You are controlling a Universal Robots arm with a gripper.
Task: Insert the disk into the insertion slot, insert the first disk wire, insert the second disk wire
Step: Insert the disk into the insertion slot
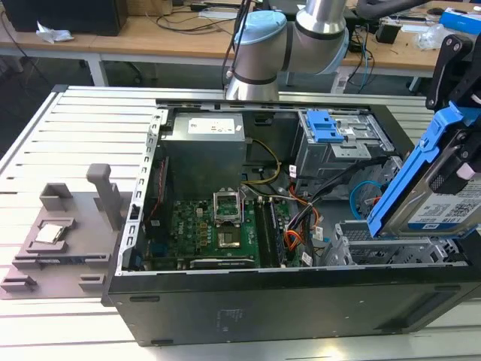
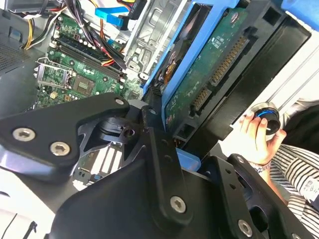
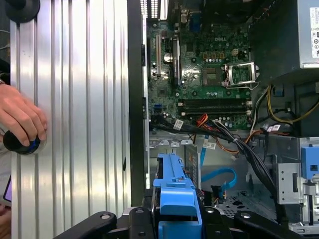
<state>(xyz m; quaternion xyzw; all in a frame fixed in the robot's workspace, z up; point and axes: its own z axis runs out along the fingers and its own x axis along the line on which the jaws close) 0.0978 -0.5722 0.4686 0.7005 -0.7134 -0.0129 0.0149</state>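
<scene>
The disk (image 1: 440, 192), a silver drive with a white label in a bright blue caddy, hangs tilted at the exterior view's right, and my gripper (image 1: 460, 139) is shut on it. It hovers just above the insertion slot (image 1: 391, 252), the low perforated silver cage in the case's near right corner. The second wrist view shows the disk's green circuit-board underside (image 2: 209, 74) with its connector, and the black fingers (image 2: 159, 144) clamp the caddy. In the first wrist view the caddy's blue edge (image 3: 174, 191) sits between the fingers, over the cage's floor (image 3: 234, 199).
A taller grey cage with a blue latch (image 1: 331, 126) stands behind the slot. A looped blue cable (image 1: 362, 194) and orange and black wire bundles (image 1: 297, 226) lie beside the motherboard (image 1: 218, 229). A person's hand (image 3: 20, 117) rests on a knob on the slatted table.
</scene>
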